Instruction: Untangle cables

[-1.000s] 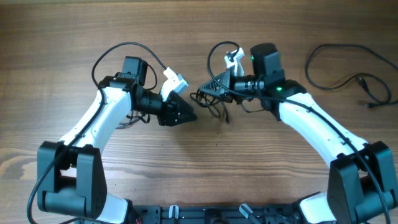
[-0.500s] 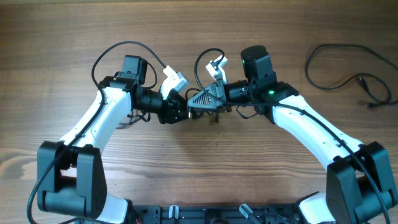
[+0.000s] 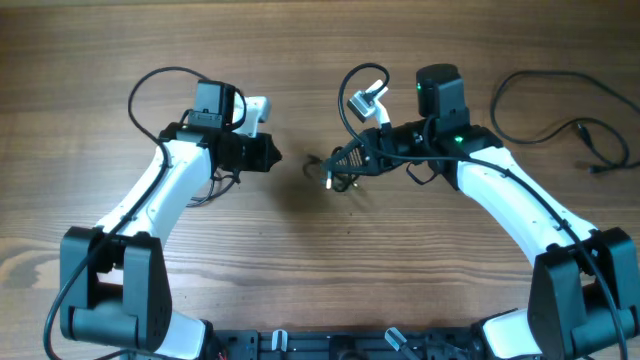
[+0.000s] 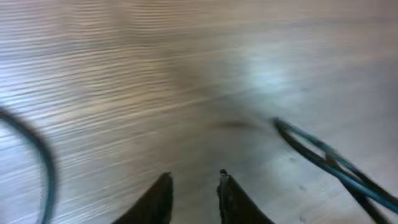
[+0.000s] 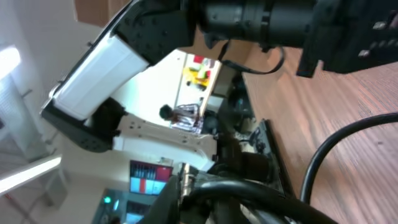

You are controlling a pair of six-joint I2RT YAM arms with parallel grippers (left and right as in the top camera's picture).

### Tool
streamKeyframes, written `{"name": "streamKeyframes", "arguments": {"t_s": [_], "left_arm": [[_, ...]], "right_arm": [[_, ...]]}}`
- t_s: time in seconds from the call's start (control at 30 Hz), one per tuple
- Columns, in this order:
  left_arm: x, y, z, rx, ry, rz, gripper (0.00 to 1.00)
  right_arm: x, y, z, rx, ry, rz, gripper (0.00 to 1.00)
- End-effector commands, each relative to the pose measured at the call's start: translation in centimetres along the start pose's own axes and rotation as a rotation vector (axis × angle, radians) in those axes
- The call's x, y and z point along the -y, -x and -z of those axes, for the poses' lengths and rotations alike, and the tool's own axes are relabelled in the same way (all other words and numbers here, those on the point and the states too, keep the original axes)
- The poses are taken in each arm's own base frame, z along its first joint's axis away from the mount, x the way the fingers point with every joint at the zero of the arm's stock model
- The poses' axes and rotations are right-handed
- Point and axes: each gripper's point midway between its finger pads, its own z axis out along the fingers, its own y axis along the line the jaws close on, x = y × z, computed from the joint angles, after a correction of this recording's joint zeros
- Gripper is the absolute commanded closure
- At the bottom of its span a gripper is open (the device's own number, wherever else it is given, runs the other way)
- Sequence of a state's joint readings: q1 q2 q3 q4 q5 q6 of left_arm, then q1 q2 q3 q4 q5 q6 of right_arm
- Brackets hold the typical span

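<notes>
Knotted cable bundle [image 3: 320, 170] hangs clamped in right end effector [image 3: 337, 163]; left end effector [image 3: 276, 155], at its 9 o'clock, gapes empty.

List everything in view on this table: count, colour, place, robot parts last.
cable bundle: one, black, knotted, at the table's centre, at the right arm's jaws
loose cables: two as far as can be seen, black, one at the table's far right, one under the left arm, apart from the bundle
table: one, brown wood grain, under everything
left arm: one, white and black, left side; jaws slightly apart with nothing between them, clear of the bundle
right arm: one, white and black, right side; jaws closed on the cable bundle
</notes>
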State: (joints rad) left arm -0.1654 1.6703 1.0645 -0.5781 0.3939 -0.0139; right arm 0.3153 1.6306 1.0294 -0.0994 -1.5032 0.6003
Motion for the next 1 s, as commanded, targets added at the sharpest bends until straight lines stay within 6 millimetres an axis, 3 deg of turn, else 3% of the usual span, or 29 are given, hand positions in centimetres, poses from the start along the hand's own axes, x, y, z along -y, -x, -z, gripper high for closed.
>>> {"name": "streamKeyframes", "arguments": {"t_s": [0.0, 0.07, 0.13, 0.23, 0.33, 0.47, 0.57, 0.7, 0.77, 0.97], "left_arm": [[-2.4, 0.2, 0.1, 0.021, 0.139, 0.128, 0.43], [-2.4, 0.2, 0.1, 0.021, 0.139, 0.129, 0.36], [-2.4, 0.2, 0.1, 0.021, 0.139, 0.128, 0.29], [-2.4, 0.2, 0.1, 0.021, 0.139, 0.128, 0.22], [-2.4, 0.2, 0.1, 0.021, 0.139, 0.128, 0.15], [-2.4, 0.4, 0.1, 0.029, 0.138, 0.13, 0.11], [-2.4, 0.4, 0.1, 0.029, 0.139, 0.13, 0.0], [-3.4, 0.5, 0.3, 0.044, 0.198, 0.175, 0.0], [-3.4, 0.5, 0.3, 0.043, 0.198, 0.175, 0.0], [-3.4, 0.5, 0.3, 0.043, 0.198, 0.175, 0.0]], "right_arm": [[3.7, 0.8, 0.3, 0.099, -0.168, -0.043, 0.45], [5.7, 1.2, 0.8, 0.15, -0.273, -0.092, 0.19], [6.9, 1.4, 1.2, 0.18, -0.336, -0.11, 0.07], [8.9, 1.4, 2.2, 0.218, -0.455, -0.124, 0.01], [12.7, 0.7, 4.6, 0.28, -0.692, -0.208, 0.0], [14.6, -0.8, 6.0, 0.283, -0.814, -0.288, 0.0], [14.8, -4.1, 4.4, 0.169, -0.835, -0.351, 0.06], [13.1, -10.2, -0.8, -0.053, -0.804, -0.492, 0.0], [13.1, -11.8, -2.4, -0.04, -0.854, -0.64, 0.0], [14.4, -14.6, -4.2, 0.2, -1.102, -0.979, 0.0]]}}
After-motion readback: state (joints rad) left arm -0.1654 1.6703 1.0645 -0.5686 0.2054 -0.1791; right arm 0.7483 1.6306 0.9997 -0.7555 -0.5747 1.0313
